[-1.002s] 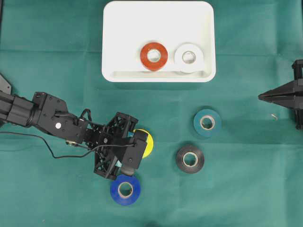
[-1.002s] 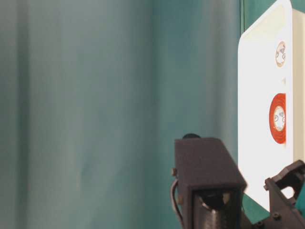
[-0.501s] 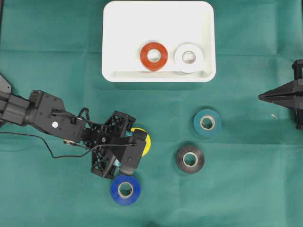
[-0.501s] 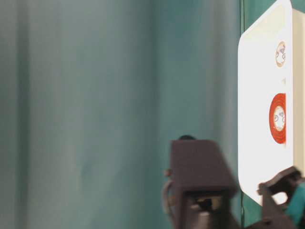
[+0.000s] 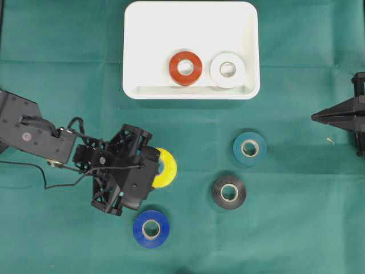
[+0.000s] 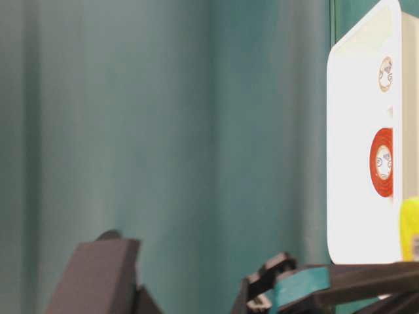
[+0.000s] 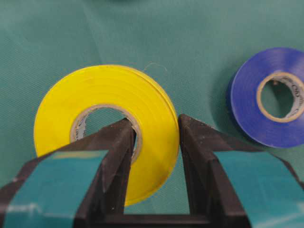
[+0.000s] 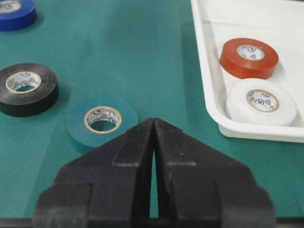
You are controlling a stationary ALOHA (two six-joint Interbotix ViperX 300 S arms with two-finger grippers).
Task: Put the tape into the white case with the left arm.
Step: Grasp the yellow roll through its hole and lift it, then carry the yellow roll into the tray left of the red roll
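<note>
My left gripper point(image 7: 154, 126) is shut on the yellow tape point(image 7: 102, 102), one finger in the roll's hole and the other against its outer wall. From overhead the yellow tape point(image 5: 165, 168) sticks out to the right of the left gripper point(image 5: 154, 168), well below the white case point(image 5: 191, 23). A red tape point(image 5: 185, 68) and a white tape point(image 5: 227, 69) lie in the case. My right gripper point(image 5: 315, 117) is shut and holds nothing, at the right edge.
On the green cloth lie a blue tape point(image 5: 151, 229) just below the left wrist, a black tape point(image 5: 229, 192) and a teal tape point(image 5: 249, 148). The right wrist view shows the teal tape point(image 8: 101, 121) right in front of the right gripper point(image 8: 153, 121).
The left arm has drawn back to the left and risen, carrying the yellow tape with it, away from the blue tape. The right arm has not moved.
</note>
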